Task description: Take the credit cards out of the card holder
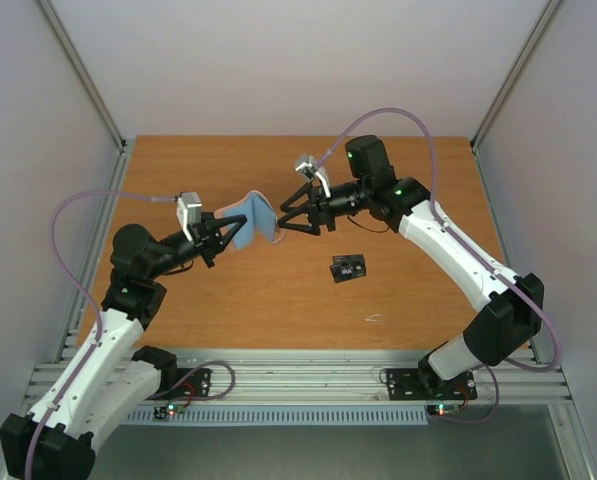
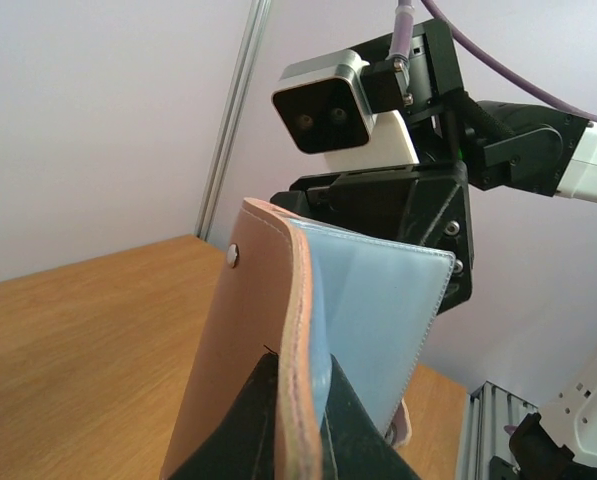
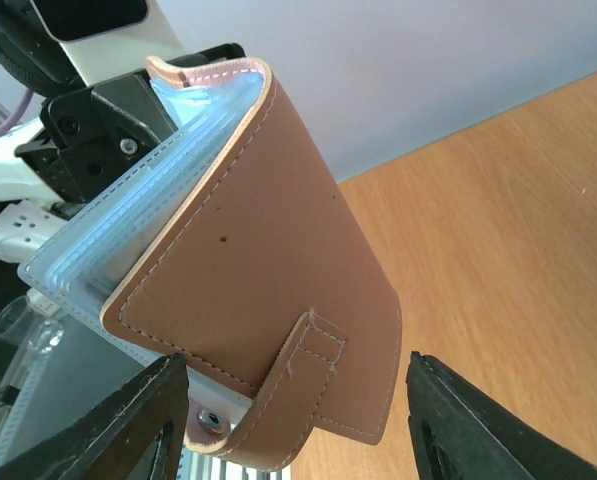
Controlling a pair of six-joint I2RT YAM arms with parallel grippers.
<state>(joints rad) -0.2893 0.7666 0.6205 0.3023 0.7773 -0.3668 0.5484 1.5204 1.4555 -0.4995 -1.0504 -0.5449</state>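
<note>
The card holder (image 1: 253,220), tan-pink outside and light blue inside, hangs half open above the middle of the table. My left gripper (image 1: 221,240) is shut on one tan flap (image 2: 243,340), with the blue pockets (image 2: 383,310) fanned to the right of my left gripper (image 2: 303,420). My right gripper (image 1: 290,215) is open. In the right wrist view its fingers (image 3: 138,425) straddle the holder's strap end (image 3: 278,270) without touching it. Two black credit cards (image 1: 348,268) with white marks lie overlapping on the table. I cannot tell if the pockets hold cards.
The wooden table (image 1: 418,180) is walled in by white panels at the back and both sides. A metal rail (image 1: 298,380) runs along the near edge by the arm bases. A small pale scrap (image 1: 375,319) lies near the front.
</note>
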